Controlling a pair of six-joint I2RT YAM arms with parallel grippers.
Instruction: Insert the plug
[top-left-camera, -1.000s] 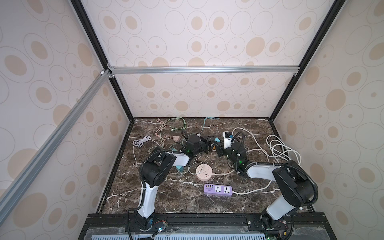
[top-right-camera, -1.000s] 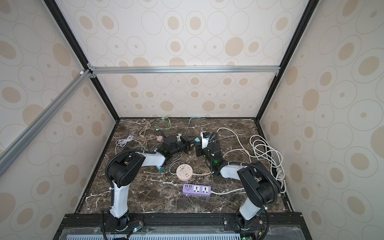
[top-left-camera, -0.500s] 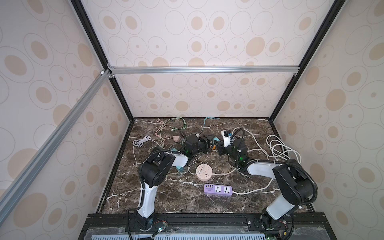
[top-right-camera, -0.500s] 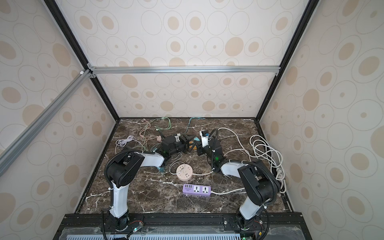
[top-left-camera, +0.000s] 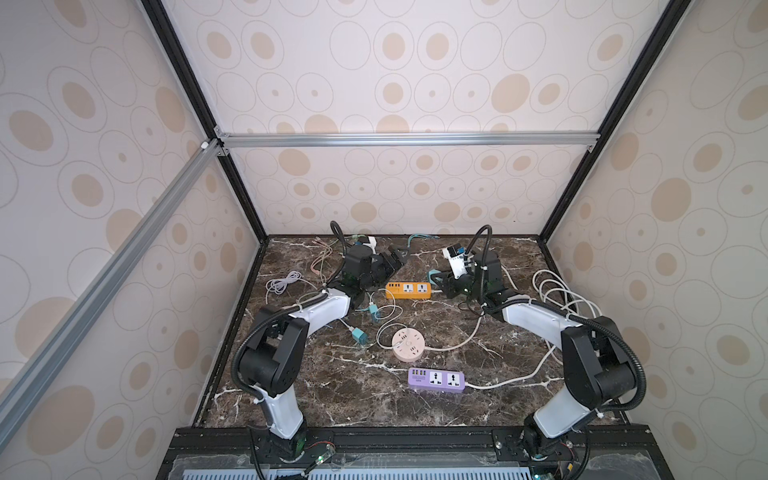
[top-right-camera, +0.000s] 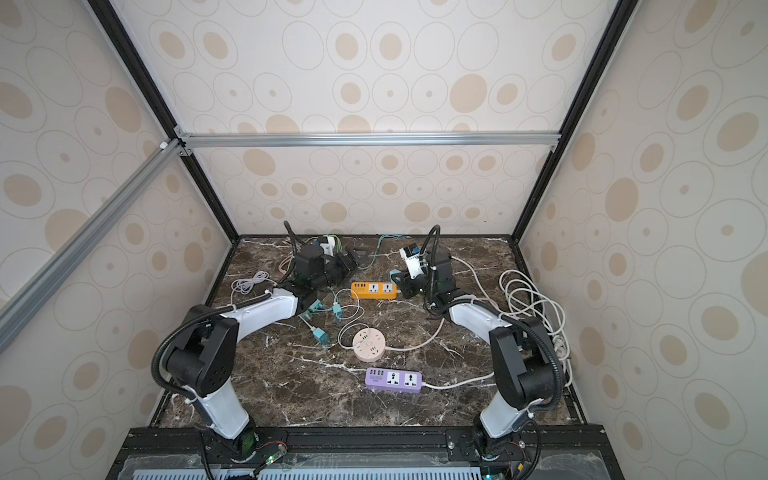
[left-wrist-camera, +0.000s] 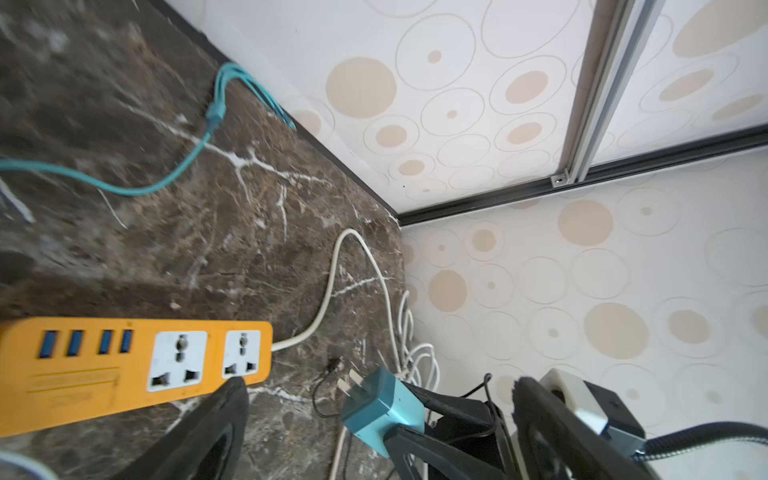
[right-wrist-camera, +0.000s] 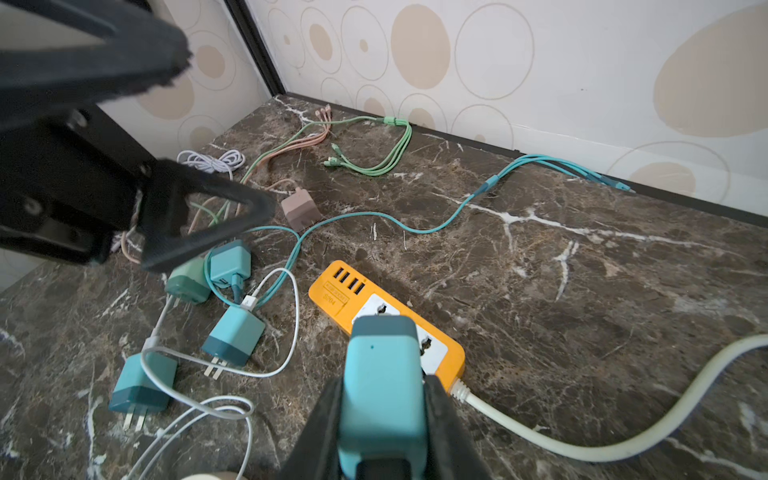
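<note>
Insertion is the step in hand, and it looks not yet begun: the right gripper (right-wrist-camera: 383, 399) pinches the teal plug (right-wrist-camera: 380, 353) by its flanks and holds it in the air just beside the cord end of the orange power strip (top-left-camera: 408, 289), which lies flat on the marble tabletop (top-left-camera: 457, 395). In the left wrist view the plug's prongs (left-wrist-camera: 347, 380) point roughly towards the strip, clear of both sockets. The next move, as I judge it, calls for tipping the prongs down square over a socket (left-wrist-camera: 242, 353), lining them up with the slots and pressing straight in; the light strip may slide unless steadied. The right arm reaches forward and inward, wrist bent towards the strip. The left gripper (top-left-camera: 395, 258) hangs over the strip's far side, jaws spread wide and empty, well placed to brace it.
</note>
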